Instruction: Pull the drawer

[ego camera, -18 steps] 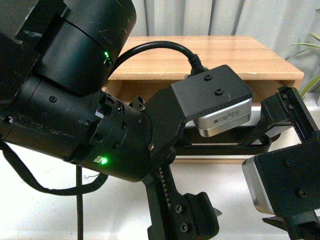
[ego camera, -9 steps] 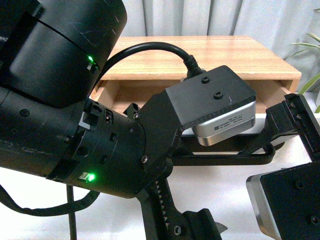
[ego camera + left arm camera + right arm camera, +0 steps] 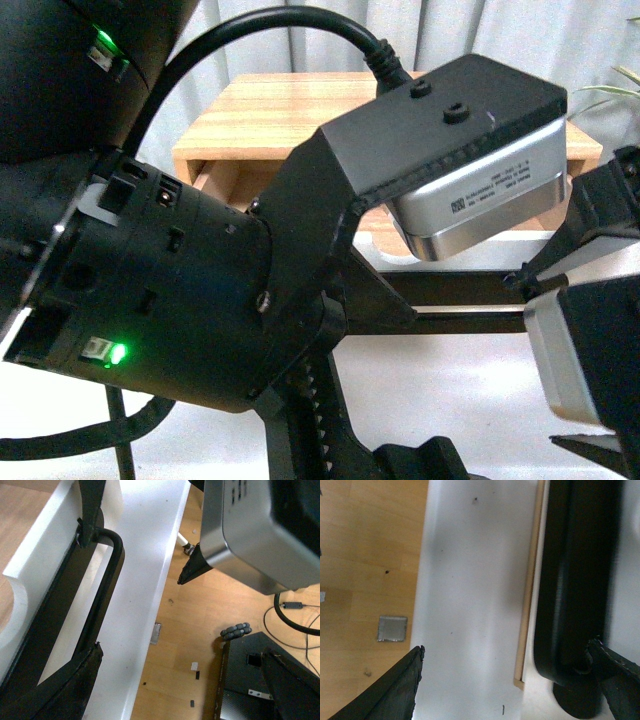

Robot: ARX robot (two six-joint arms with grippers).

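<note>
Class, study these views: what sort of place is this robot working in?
Probably an indoor lab or office-like test room: a grey curtain hangs behind the wooden cabinet holding the drawer, loose cables lie on a wood-look floor, and plant leaves show at one edge.

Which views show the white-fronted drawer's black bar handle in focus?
Left wrist view: the wide black bar handle is sharp and evenly lit. Right wrist view: the same handle is blurred, too close to the lens. Front view: the left arm's black housing blocks part of the frame, but the handle shows sharp below it.
</note>
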